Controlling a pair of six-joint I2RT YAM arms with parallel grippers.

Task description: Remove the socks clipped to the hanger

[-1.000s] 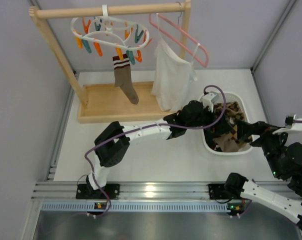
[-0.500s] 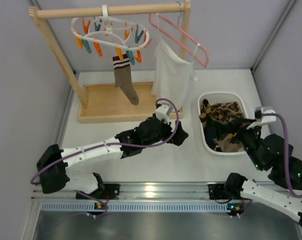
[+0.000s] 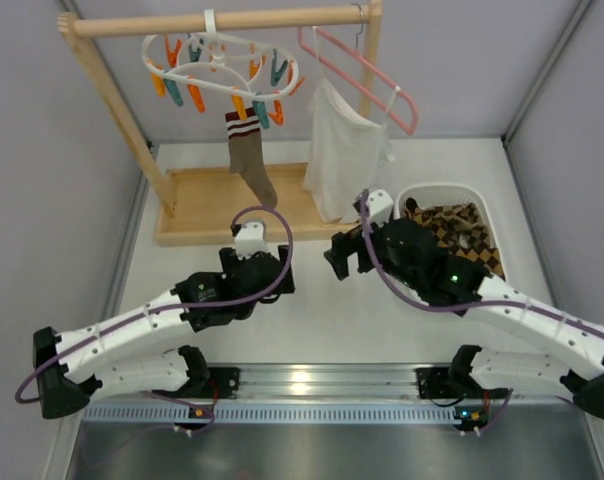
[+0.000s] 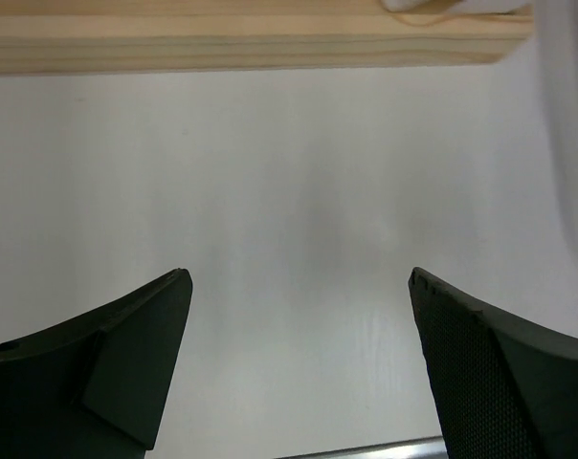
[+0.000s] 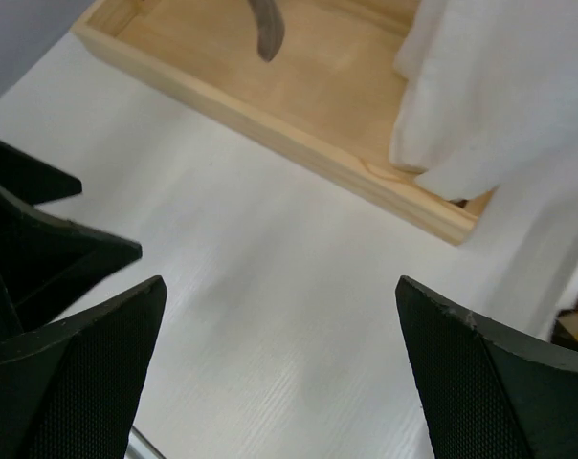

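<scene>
At the back of the tabletop [image 3: 317,318], a wooden rack [image 3: 222,20] stands on a tray-like base [image 3: 207,210]. The hanger [image 3: 222,62] is hung at the left of the rail. One sock [image 3: 250,158] is clipped to it by the striped cuff, and its toe hangs over the base. A white cloth [image 3: 342,150] on a pink hanger [image 3: 367,80] is hung at the right of the rail. A basket [image 3: 432,188] is set right of the base, and patterned socks [image 3: 467,235] are heaped in it.

Open tabletop is left between the base's front edge and the arm mounts. The left hand [image 4: 299,277] is held over this bare stretch and faces that edge, which is seen straight across the top of its wrist view, apart from the fingers [image 4: 480,373]. The hand is spread wide, and nothing is held or touched.

The right hand [image 5: 279,282] is held just in front of the cloth's hem and near the basket's left rim, to the right of the left hand and apart from it. It is likewise spread wide, with nothing gripped. Bare tabletop is seen through the gap, and the base's corner and the sock's toe are seen beyond.
</scene>
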